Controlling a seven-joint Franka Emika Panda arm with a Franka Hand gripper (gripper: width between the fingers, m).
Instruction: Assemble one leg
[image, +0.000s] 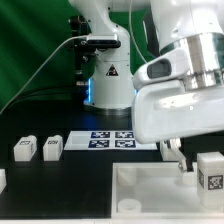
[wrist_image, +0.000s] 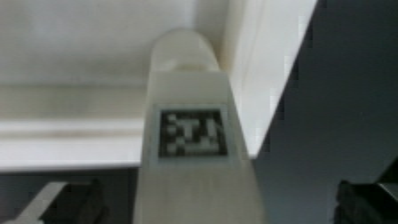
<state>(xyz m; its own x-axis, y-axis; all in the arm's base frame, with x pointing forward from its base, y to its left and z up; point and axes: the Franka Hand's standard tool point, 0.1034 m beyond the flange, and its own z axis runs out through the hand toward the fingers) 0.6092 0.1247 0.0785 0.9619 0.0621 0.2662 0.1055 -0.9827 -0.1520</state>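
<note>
In the wrist view a long white leg (wrist_image: 192, 90) with a black-and-white tag runs between my gripper's (wrist_image: 217, 205) dark fingers (wrist_image: 63, 200). The jaws stand wide apart, with a gap on each side of the leg, so the gripper is open. Behind the leg lies the white tray-like piece (wrist_image: 71, 115). In the exterior view my gripper (image: 173, 152) hangs low over the back edge of that piece (image: 150, 192), and the leg under it is in view. That same leg (image: 210, 170) stands at the exterior view's right. Two more (image: 25, 148) (image: 52, 147) stand at the left.
The marker board (image: 112, 138) lies behind the tray-like piece. Part of a fourth white block (image: 2, 180) shows at the left edge. The robot's base (image: 105, 70) and black cables stand at the back before a green curtain.
</note>
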